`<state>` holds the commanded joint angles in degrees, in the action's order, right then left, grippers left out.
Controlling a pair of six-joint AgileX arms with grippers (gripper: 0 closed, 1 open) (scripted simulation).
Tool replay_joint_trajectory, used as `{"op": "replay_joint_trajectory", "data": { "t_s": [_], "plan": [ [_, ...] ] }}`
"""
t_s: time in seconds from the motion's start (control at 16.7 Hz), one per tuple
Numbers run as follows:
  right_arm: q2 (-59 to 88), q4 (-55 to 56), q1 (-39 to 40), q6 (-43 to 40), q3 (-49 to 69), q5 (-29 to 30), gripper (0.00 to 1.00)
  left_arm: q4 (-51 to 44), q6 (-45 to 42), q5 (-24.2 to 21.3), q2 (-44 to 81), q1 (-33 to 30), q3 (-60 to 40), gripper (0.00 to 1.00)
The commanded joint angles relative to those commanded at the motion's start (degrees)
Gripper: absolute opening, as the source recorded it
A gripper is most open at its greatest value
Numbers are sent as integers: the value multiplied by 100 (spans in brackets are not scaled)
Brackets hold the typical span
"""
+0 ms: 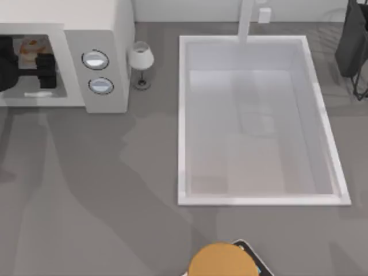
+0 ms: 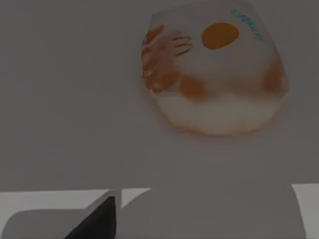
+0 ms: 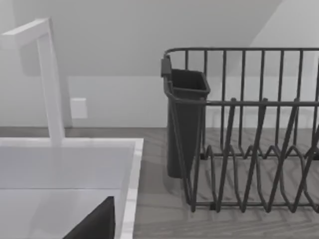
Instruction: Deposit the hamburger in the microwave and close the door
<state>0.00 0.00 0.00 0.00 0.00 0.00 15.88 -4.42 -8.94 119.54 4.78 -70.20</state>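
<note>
One arm at work: the left arm, reaching into the microwave (image 1: 86,54) at the table's far left.
Left gripper (image 1: 45,70): inside the grey cavity; whether spread or pressed together, cannot tell.
Hamburger (image 2: 214,69): on the cavity floor, just beyond the gripper.
Dials (image 1: 95,59): on the microwave's side panel.
Sink basin (image 1: 184,115): right of the microwave.

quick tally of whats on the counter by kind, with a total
microwave: 1
dials: 2
hamburger: 1
wine glass: 1
sink: 1
faucet: 1
dish rack: 1
tan disc: 1
total: 9
</note>
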Motion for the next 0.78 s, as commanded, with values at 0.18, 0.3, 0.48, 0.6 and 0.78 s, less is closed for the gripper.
{"op": "replay_joint_trajectory", "data": {
  "t_s": [0.18, 0.3, 0.48, 0.6, 0.78],
  "plan": [
    [0, 0, 0, 0, 0, 0, 100, -97, 43, 70, -997, -35, 534, 100],
    [0, 0, 0, 0, 0, 0, 100, -201, 78, 136, -1860, -63, 1017, 100],
    [0, 0, 0, 0, 0, 0, 100, -432, 131, 258, -3270, -115, 1925, 100],
    [0, 0, 0, 0, 0, 0, 100, -633, 162, 350, -4333, -158, 2636, 100],
    [0, 0, 0, 0, 0, 0, 100, -954, 207, 492, -6188, -229, 3769, 100]
  ]
}}
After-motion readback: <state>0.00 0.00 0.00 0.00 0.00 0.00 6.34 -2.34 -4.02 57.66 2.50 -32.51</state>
